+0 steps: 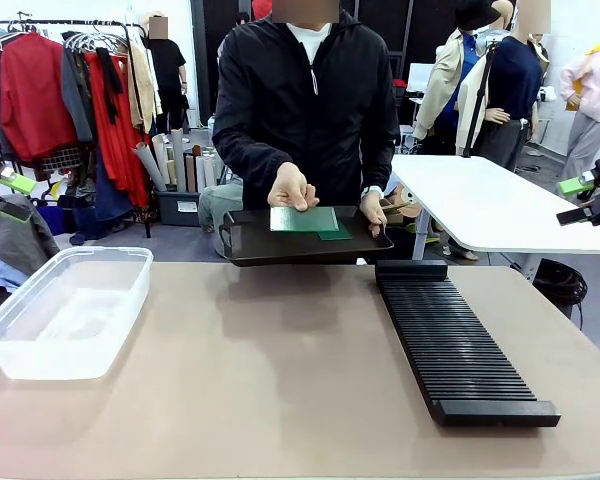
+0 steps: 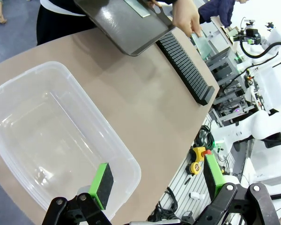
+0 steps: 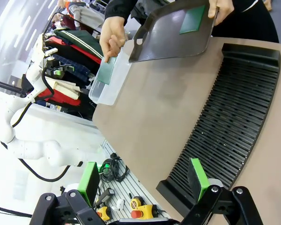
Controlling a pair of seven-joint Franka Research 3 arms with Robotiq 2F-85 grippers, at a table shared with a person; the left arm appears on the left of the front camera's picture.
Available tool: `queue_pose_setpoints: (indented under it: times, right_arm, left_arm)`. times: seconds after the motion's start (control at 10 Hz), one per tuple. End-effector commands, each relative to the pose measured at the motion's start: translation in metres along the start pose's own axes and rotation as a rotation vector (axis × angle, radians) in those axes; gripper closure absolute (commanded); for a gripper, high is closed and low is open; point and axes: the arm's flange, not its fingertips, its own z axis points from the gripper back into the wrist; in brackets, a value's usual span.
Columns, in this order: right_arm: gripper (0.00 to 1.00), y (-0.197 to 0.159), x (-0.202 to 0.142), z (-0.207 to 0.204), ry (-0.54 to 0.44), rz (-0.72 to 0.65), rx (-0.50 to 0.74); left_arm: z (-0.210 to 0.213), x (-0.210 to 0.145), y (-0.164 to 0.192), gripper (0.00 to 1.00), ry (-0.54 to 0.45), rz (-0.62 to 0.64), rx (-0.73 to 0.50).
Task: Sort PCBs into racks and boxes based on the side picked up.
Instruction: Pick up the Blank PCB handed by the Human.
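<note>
Left gripper [image 2: 157, 180], right gripper [image 3: 144, 179]: jaws wide, empty. Person's hand [image 1: 292, 188] holds PCB [image 1: 303, 219] over tray [image 1: 250, 245]; read its face, grip free edge.

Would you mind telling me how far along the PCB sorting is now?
Nothing looks sorted yet: the clear tub and the slotted rack hold no boards. In hand: the person's hand holds one PCB, and a second PCB lies on the black tray. Left: all the sorting; both arms' jaws stand open, holding nothing.

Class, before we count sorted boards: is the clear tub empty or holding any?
Empty. The front and left wrist views show bare clear plastic inside the tub; the green boards are over at the tray.
</note>
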Motion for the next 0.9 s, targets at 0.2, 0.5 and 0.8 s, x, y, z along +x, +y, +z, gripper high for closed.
queue_pose_setpoints:
  times: [0.2, 0.5, 0.8]
  right_arm:
    - [0.00, 0.002, -0.001, -0.003, -0.007, 0.005, -0.015]
    - [0.00, 0.000, 0.000, 0.000, 0.000, 0.000, 0.000]
    - [0.00, -0.009, 0.005, -0.018, 0.026, -0.042, 0.097]
  left_arm:
    - [0.000, -0.001, 0.000, 0.00, -0.004, 0.001, 0.003]
    - [0.000, -0.001, 0.000, 0.00, -0.004, 0.001, 0.003]
    - [0.000, -0.001, 0.000, 0.00, -0.004, 0.001, 0.003]
